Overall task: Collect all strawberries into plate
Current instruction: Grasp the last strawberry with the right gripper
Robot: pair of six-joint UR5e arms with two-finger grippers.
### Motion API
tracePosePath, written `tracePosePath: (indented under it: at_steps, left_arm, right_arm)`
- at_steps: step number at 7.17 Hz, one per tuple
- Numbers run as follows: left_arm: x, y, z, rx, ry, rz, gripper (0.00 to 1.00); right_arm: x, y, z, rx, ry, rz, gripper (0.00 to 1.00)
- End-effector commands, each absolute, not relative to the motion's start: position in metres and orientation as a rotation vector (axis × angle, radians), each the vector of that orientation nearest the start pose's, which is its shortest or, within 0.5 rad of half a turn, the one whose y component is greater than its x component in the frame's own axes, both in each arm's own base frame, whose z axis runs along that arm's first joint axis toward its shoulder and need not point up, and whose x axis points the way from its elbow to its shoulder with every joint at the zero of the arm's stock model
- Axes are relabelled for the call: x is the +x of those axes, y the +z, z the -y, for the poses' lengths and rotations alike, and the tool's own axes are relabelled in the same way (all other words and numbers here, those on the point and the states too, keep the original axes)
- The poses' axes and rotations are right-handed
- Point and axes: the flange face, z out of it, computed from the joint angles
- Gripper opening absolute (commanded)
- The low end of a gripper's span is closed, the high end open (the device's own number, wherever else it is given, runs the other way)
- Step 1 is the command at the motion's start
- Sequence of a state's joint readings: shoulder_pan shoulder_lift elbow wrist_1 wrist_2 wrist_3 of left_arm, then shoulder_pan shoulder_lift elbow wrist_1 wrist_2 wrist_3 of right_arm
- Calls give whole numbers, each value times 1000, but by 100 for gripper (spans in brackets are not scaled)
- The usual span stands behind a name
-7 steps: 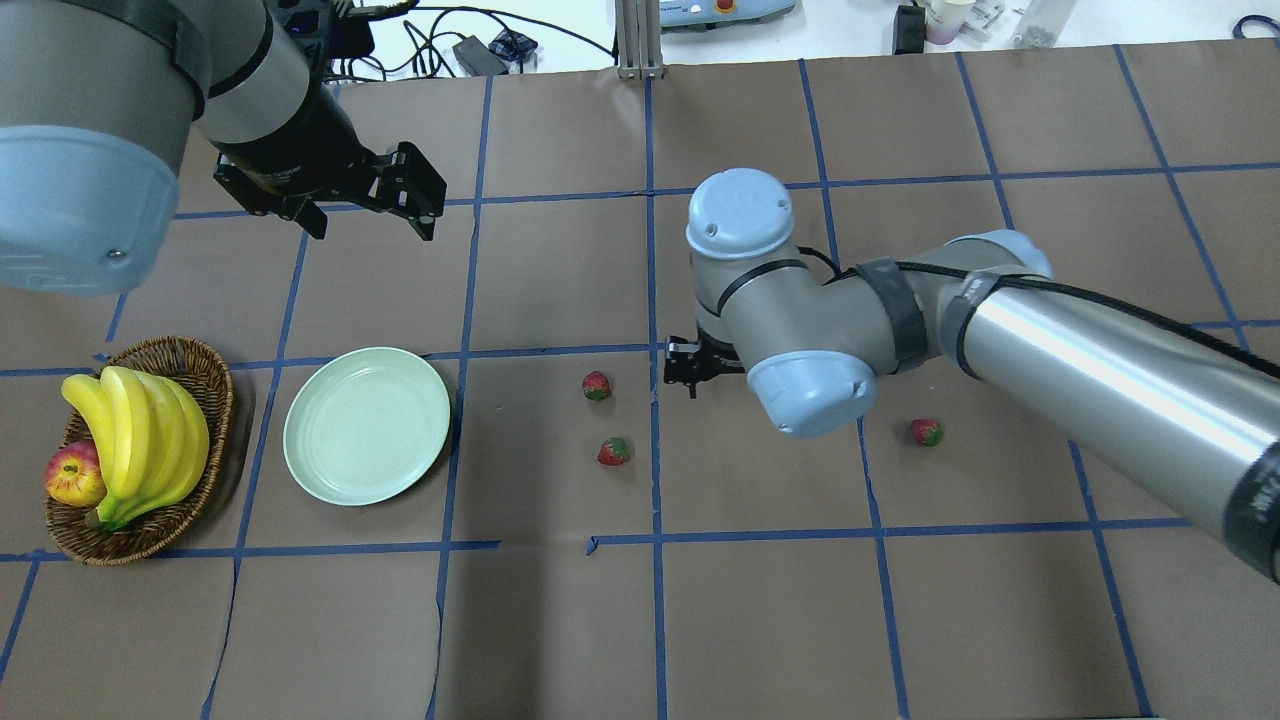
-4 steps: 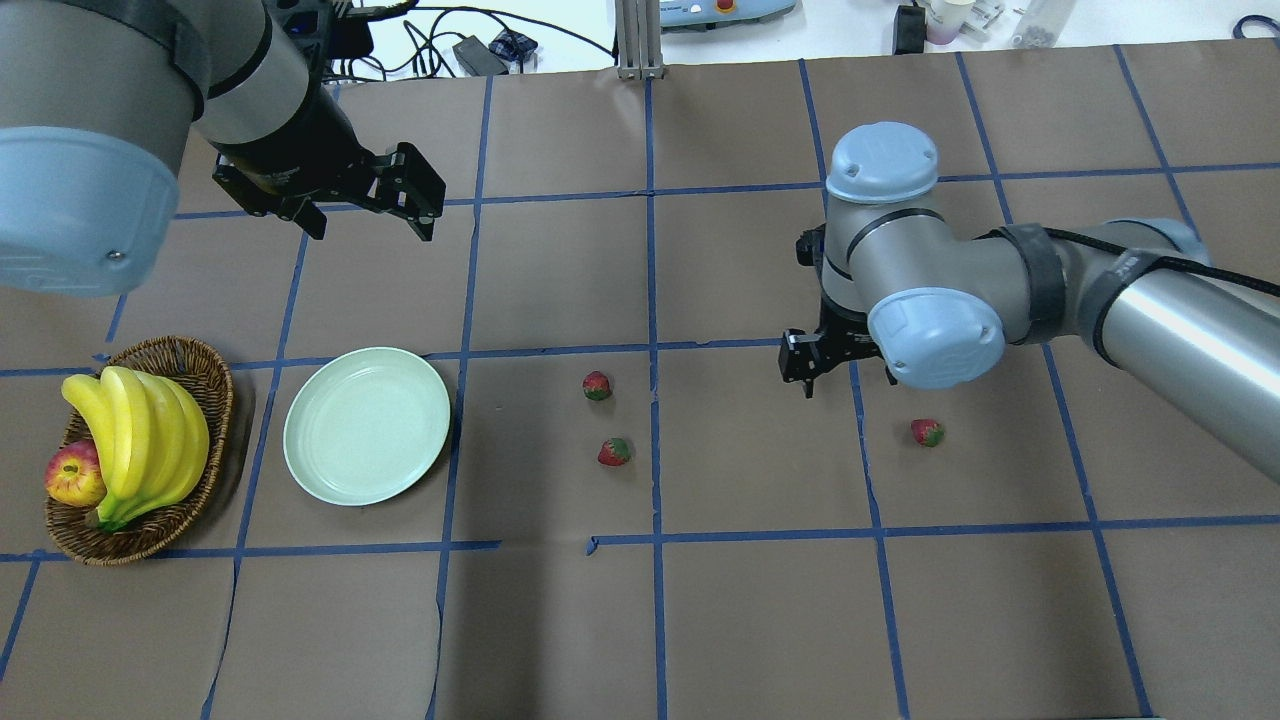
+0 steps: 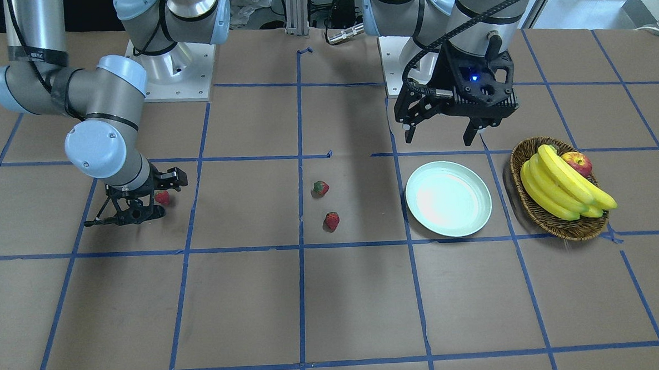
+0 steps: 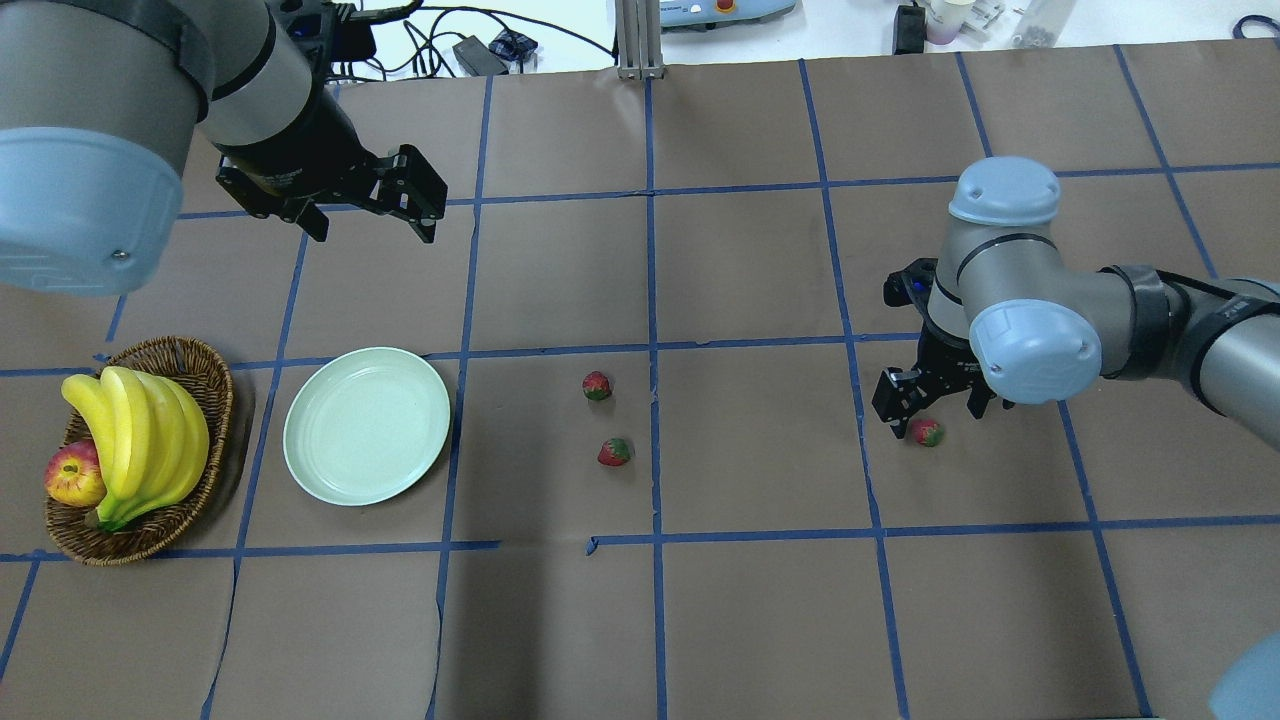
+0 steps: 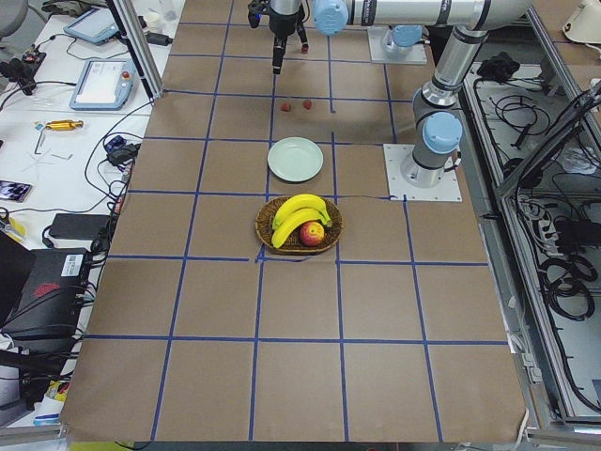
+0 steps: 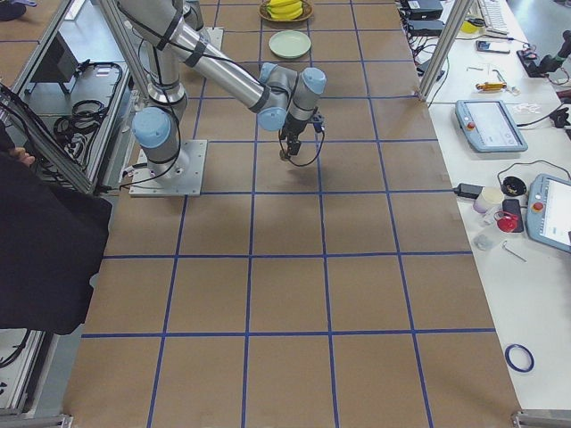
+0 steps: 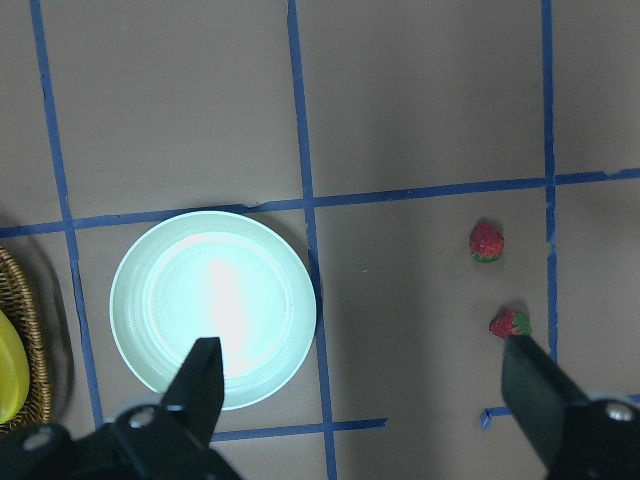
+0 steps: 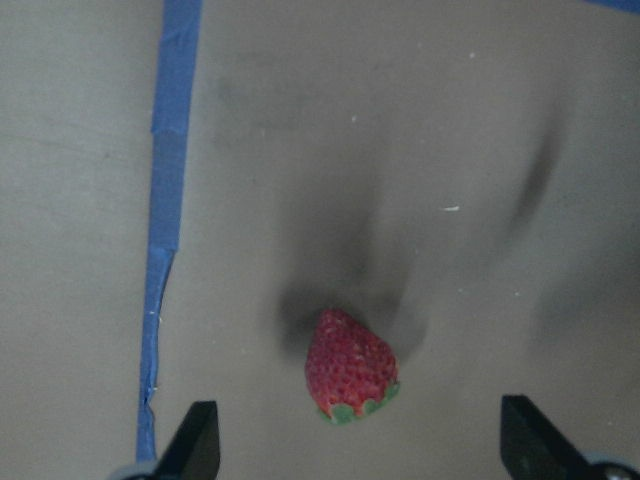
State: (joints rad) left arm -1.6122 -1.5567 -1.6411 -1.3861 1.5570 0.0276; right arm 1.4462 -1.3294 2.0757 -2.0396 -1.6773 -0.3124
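strawberry lying flat, cap toward spread right fingers, left fingers also spread

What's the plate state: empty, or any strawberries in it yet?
Empty. The plate is bare inside; all three strawberries lie out on the table.

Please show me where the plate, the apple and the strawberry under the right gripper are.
plate (image 4: 367, 425), overhead exterior view, on its bare middle.
apple (image 4: 72, 476), overhead exterior view, on its visible red side.
strawberry (image 8: 348, 364), right wrist-mounted view, on the middle of its red body.
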Motion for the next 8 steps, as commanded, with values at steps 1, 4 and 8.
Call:
tracePosePath:
  at_steps: [1, 4, 8]
  left_arm:
    - [-155, 479, 491, 110, -201, -3148, 100]
    - [-155, 479, 491, 110, -201, -3148, 100]
    - [-155, 478, 492, 110, -196, -3150, 100]
  right_arm:
    - [63, 172, 462, -315, 444, -3130, 89]
    - [67, 170, 469, -295, 357, -3106, 28]
    - [86, 201, 494, -117, 184, -3040, 0]
